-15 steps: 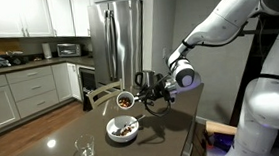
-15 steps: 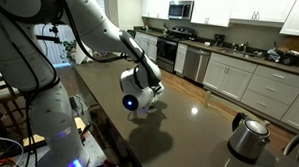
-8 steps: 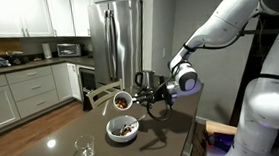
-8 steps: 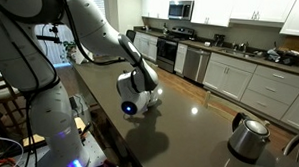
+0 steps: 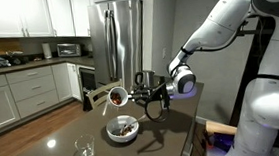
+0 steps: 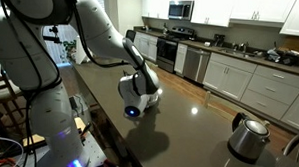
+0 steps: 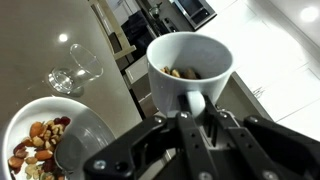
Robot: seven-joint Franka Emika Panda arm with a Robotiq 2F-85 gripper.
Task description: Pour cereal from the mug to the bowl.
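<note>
My gripper (image 7: 190, 118) is shut on the handle of the white mug (image 7: 190, 65) and holds it above the counter, tipped on its side with its mouth (image 5: 116, 96) facing away from the arm. A few brown cereal pieces (image 7: 182, 72) lie inside the mug. The white bowl (image 5: 122, 128) stands on the counter just below and slightly ahead of the mug. In the wrist view the bowl (image 7: 85, 120) is at the lower left with brown cereal (image 7: 38, 140) and a spoon in it. In an exterior view my arm (image 6: 139, 88) hides the mug and the bowl.
A clear drinking glass (image 5: 84, 149) stands near the counter's front edge, also in the wrist view (image 7: 75, 68). A steel kettle (image 6: 250, 137) stands on the counter's far end. A refrigerator (image 5: 119, 39) and cabinets stand behind.
The mug has tipped further and swung a little away from the arm, with its mouth now more sideways over the bowl. The gripper stays shut on the handle.
</note>
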